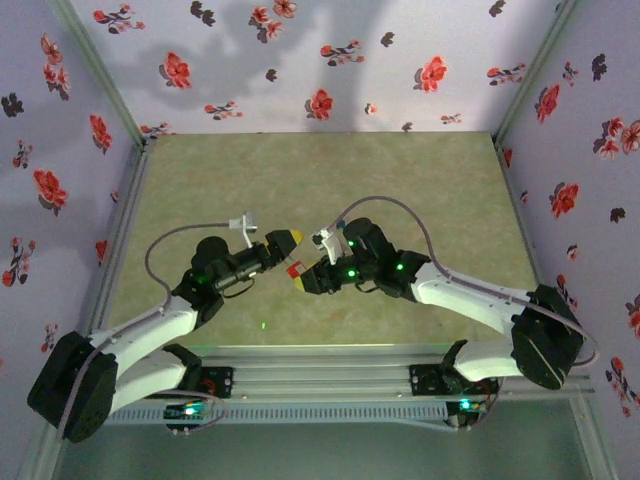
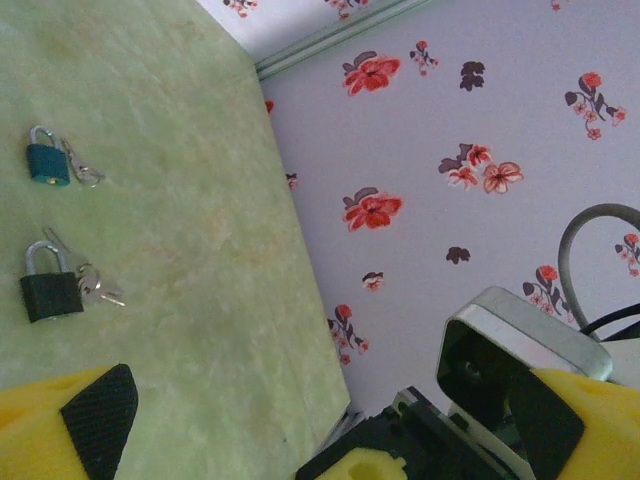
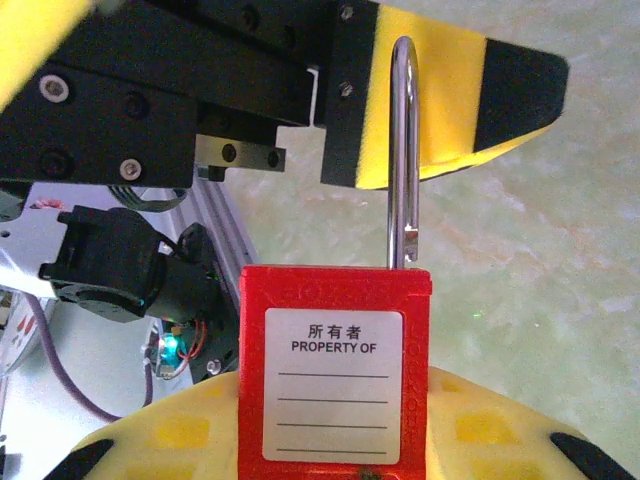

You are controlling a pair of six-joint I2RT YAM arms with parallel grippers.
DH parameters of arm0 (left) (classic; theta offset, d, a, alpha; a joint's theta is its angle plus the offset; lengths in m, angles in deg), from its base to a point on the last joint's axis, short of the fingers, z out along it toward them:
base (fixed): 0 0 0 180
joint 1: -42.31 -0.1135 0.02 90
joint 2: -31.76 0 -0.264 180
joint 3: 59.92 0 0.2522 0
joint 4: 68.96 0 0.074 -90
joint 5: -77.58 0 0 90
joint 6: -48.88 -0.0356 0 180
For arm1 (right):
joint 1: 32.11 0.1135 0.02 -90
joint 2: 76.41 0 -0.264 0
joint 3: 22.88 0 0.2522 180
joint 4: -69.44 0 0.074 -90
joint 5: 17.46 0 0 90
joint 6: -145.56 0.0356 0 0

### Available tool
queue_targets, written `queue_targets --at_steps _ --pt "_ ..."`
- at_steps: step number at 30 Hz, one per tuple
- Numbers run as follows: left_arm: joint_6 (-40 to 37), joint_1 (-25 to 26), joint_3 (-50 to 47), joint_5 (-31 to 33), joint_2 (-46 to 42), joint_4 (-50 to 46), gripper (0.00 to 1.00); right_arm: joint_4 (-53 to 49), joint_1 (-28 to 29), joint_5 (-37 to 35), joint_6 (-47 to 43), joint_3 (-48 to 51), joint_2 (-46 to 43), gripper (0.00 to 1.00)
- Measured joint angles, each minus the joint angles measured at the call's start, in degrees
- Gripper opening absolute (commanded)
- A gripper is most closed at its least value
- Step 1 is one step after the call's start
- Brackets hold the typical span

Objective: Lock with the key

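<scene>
My right gripper [image 3: 335, 445] is shut on the red padlock [image 3: 335, 370], gripping its body between yellow pads. The white "PROPERTY OF" label faces the right wrist camera. The steel shackle [image 3: 403, 150] stands straight up with its free end lifted out of the body. Behind the shackle's top is a yellow-and-black finger [image 3: 450, 100] of my left gripper; I cannot tell if they touch. In the top view the left gripper [image 1: 283, 242] is open just above the right gripper [image 1: 300, 272] and the padlock [image 1: 295, 269], mid-table. The left gripper [image 2: 330, 425] holds nothing. The key is hidden.
In the left wrist view, a teal padlock [image 2: 46, 160] and a black padlock [image 2: 48, 285] lie on the green table, each with small silvery keys beside it. The flowered wall [image 2: 480, 130] rises at the table's edge. Aluminium rails [image 1: 320, 362] run along the near edge.
</scene>
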Motion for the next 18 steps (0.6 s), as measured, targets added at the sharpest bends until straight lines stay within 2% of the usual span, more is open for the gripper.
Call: queue_targets --at_steps 18 --pt "-2.82 0.00 -0.15 -0.07 -4.13 -6.01 0.83 -1.51 0.13 -1.36 -0.83 0.00 0.22 0.00"
